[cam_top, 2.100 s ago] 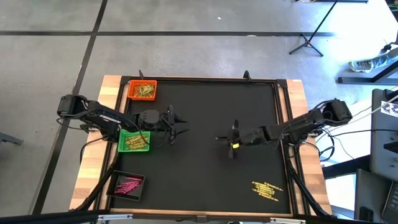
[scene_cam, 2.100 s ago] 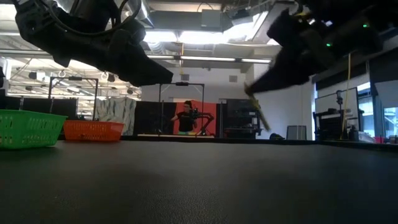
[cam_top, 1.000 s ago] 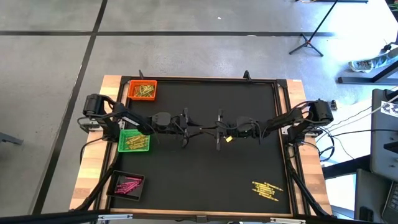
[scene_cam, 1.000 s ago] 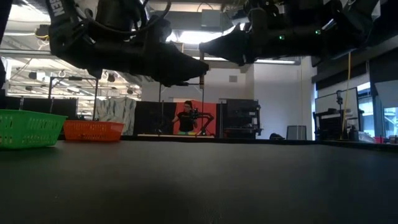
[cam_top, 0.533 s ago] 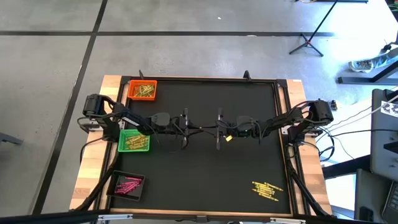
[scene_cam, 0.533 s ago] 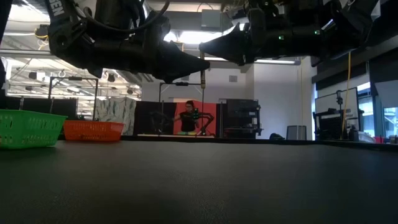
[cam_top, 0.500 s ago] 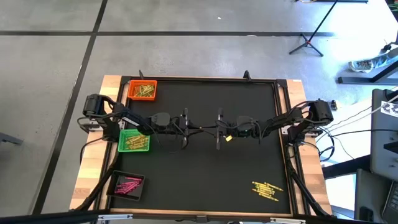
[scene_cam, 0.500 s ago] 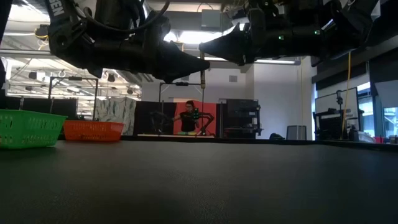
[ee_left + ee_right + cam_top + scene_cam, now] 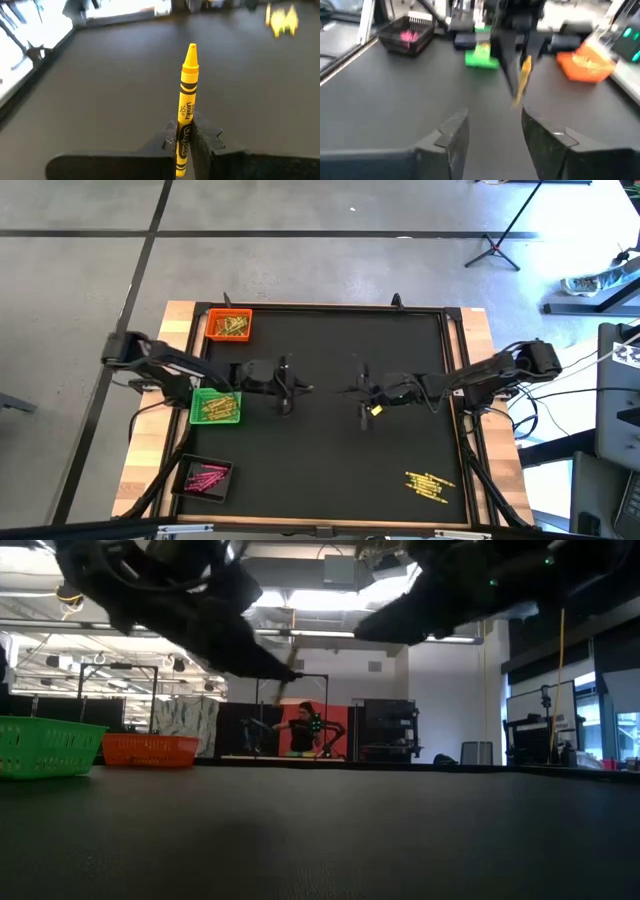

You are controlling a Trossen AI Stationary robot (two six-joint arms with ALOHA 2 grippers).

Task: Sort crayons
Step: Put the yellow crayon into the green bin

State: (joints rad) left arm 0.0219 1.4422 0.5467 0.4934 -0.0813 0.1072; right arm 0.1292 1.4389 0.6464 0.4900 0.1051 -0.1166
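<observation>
One yellow crayon (image 9: 187, 100) is gripped at its lower end between the fingers of the left gripper (image 9: 185, 135), which are closed narrowly on it; most of the stick, tip included, juts out beyond them. In the left wrist view the crayon is seen against the bare black mat (image 9: 100, 90), and a blurred yellow cluster (image 9: 282, 22) lies far off on the mat.

From above, the left gripper (image 9: 290, 387) is held over the mat's left-centre, just beside the green tray (image 9: 215, 407). The right gripper (image 9: 360, 392) faces it across a gap near the mat's middle. Its fingers (image 9: 452, 132) are spread wide and nothing is held between them. In the right wrist view the left gripper (image 9: 512, 30) is seen opposite, with the crayon (image 9: 522, 80) slanting down from it, clear of the right gripper (image 9: 490, 130).

Yellowish sticks are held in the green tray. Gold ones lie in the orange tray (image 9: 229, 325) at the mat's far left corner, and pink ones in the black tray (image 9: 205, 477) at its near left corner. A loose pile of yellow crayons (image 9: 430, 485) lies at the near right corner, well apart from both grippers.

In the low view both arms hang above the mat, and a person (image 9: 300, 730) is seen in the room behind.
</observation>
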